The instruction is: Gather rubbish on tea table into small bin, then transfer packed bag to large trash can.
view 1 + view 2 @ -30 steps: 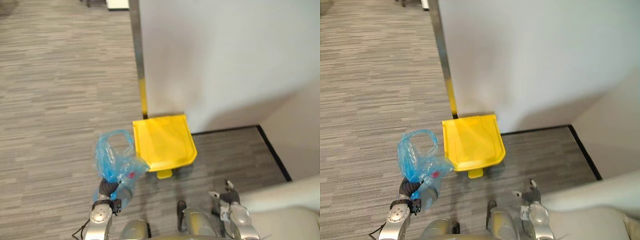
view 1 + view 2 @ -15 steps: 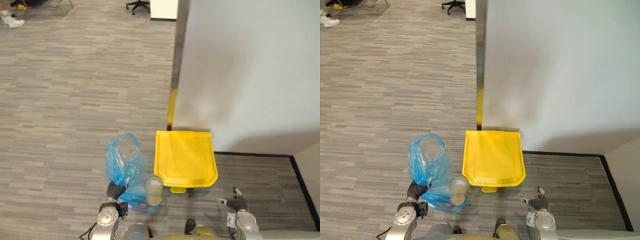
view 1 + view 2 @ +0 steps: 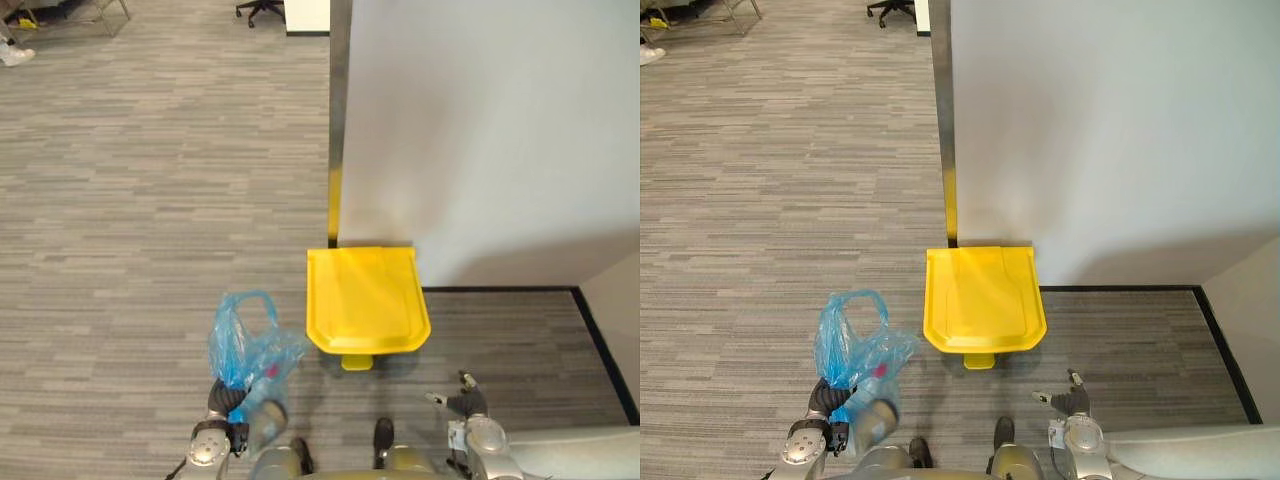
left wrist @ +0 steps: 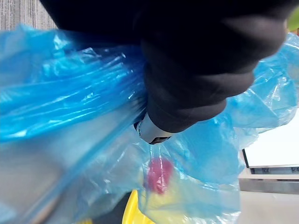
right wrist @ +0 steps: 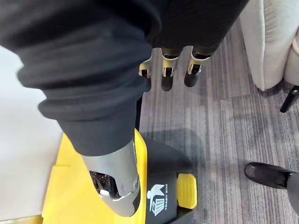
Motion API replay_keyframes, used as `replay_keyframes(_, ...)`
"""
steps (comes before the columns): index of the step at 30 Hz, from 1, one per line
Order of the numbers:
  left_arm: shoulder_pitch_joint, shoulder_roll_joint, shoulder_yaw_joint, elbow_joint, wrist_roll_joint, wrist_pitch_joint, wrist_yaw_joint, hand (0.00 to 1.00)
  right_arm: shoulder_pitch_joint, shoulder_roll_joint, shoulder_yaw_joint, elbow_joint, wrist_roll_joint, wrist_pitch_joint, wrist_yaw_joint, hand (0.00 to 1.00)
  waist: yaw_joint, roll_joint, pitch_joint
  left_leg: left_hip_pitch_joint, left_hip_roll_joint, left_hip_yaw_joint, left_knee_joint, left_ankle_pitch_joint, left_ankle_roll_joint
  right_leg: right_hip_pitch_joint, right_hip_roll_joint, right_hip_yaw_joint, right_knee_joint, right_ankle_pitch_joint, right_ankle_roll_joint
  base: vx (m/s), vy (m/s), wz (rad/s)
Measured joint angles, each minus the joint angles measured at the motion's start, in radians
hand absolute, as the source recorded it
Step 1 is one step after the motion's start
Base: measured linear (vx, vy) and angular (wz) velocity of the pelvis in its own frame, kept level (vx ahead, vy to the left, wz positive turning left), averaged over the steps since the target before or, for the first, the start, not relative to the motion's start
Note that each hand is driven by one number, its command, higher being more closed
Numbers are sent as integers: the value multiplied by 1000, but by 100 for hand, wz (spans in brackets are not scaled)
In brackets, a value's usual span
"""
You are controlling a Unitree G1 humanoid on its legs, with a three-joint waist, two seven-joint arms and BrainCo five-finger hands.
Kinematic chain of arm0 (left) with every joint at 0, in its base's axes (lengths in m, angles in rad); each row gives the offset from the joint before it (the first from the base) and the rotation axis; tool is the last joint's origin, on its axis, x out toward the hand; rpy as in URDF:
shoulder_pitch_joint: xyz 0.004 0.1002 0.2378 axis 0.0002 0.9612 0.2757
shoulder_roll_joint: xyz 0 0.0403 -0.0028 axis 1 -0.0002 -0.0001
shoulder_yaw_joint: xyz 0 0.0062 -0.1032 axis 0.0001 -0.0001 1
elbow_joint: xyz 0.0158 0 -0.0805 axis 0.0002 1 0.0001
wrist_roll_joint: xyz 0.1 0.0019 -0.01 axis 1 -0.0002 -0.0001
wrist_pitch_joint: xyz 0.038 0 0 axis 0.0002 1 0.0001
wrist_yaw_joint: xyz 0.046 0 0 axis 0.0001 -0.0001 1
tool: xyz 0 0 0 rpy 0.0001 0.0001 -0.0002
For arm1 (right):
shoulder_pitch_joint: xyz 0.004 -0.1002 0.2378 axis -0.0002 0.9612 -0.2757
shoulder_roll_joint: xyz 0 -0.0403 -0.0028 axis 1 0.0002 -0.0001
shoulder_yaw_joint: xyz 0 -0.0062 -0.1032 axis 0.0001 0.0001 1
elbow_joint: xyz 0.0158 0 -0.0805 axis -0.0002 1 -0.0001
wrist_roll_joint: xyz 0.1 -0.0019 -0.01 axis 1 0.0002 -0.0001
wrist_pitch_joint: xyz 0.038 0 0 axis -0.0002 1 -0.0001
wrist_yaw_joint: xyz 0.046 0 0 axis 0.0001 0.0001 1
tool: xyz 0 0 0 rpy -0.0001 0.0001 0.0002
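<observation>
One blue bag, packed, held by the left hand, which is closed around its gathered neck, near the left side of the yellow trash can but apart from it. Seems light and very soft: thin slippery film, with something red and something pale loose inside, so likely to swing. Better to keep hold at the neck, not at the loose belly. Right hand low by the can's front, fingers straight, holding nothing.

Blurry, unID'd blue bag contents
</observation>
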Motion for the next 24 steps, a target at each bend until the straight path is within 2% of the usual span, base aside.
replay_keyframes(1,0,1,0,0,0,0,0,100,1,1,4,-2,0,9,0,0,-7,-8,14,-1,-9,-12,35,-18,8,-14,-15,2,73,-40,9,-103,61,32)
replay_keyframes(3,13,4,-2,-3,0,0,-1,100,5,4,5,-7,0,16,-1,0,-23,-18,26,5,-23,-39,64,-42,16,-7,-43,-1,131,-78,21,-56,80,37)
replay_keyframes(5,1,13,-1,-14,-1,0,1,100,-4,19,-7,-25,1,16,-3,0,-27,-34,66,32,-33,-67,93,-57,43,-43,-56,0,264,-80,19,16,66,25)
replay_keyframes(6,-20,18,-3,-13,-1,1,1,100,-10,20,-8,-34,1,17,-2,0,-24,-19,98,34,-12,-75,127,-71,53,-62,-36,6,297,-120,10,-13,21,14)
replay_keyframes(7,-51,28,-7,-12,-1,1,1,100,-7,22,-8,-51,1,17,-2,0,-19,-1,123,36,8,-87,158,-92,49,-96,-4,10,268,-131,9,-5,1,32)
replay_keyframes(8,-85,42,-6,-12,-1,1,1,100,-2,21,-4,-51,2,17,-2,0,-23,-15,126,37,5,-103,171,-103,42,-119,13,26,194,-113,36,45,-26,42)
replay_keyframes(9,-104,47,-6,-12,-1,0,2,100,6,20,-6,-51,3,17,-3,0,-27,-25,128,36,-2,-119,184,-112,37,-125,20,43,157,-106,41,124,-96,76)
replay_keyframes(10,-138,54,-8,-11,-1,1,4,100,25,19,-15,-52,5,17,-5,0,-43,-44,131,33,-20,-159,220,-138,31,-136,36,100,144,-70,23,190,-162,103)
replay_keyframes(11,-156,51,-17,-9,-1,0,5,100,53,17,-42,-52,8,18,-7,0,-53,-41,128,32,-26,-210,251,-166,22,-131,56,158,192,-41,12,217,-177,107)
replay_keyframes(12,-163,52,-24,-10,-1,0,4,100,69,17,-57,-56,13,20,-7,0,-55,-40,128,32,-30,-231,258,-177,12,-132,76,198,226,-41,9,226,-211,129)
replay_keyframes(13,-182,47,-34,-11,-1,0,5,100,106,18,-93,-78,28,29,-8,0,-69,-42,126,32,-40,-284,267,-192,5,-135,95,237,300,-70,-18,260,-218,121)
replay_keyframes(14,-183,34,-40,-20,-1,0,5,100,125,17,-123,-96,43,33,-10,0,-77,-23,119,29,-31,-317,285,-208,-7,-136,94,201,348,-114,-31,347,-241,110)
replay_keyframes(15,-179,25,-40,-25,-1,-1,5,100,135,17,-138,-101,51,34,-11,0,-76,-7,118,24,-17,-323,299,-214,-22,-139,97,177,367,-129,-38,364,-211,62)
replay_keyframes(16,-177,22,-40,-26,-3,0,5,100,128,21,-158,-104,65,35,-11,0,-74,10,114,8,2,-324,320,-219,-25,-144,100,150,397,-156,-54,341,-190,43)
replay_keyframes(17,-178,22,-40,-32,-3,0,4,100,117,32,-159,-115,89,37,-5,0,-81,15,111,1,27,-294,332,-218,-27,-145,100,122,416,-172,-63,247,-156,45)
replay_keyframes(20,-177,7,-40,-69,-3,-1,1,100,97,60,-159,-164,131,31,2,0,-82,18,108,34,95,-164,310,-213,-35,-122,101,73,421,-182,-82,197,-109,40)
replay_keyframes(24,-148,-1,-39,-70,-3,-1,0,100,36,89,-146,-168,149,26,2,0,-72,15,84,38,92,-113,252,-203,-53,-126,99,92,388,-183,-82,37,19,-8)
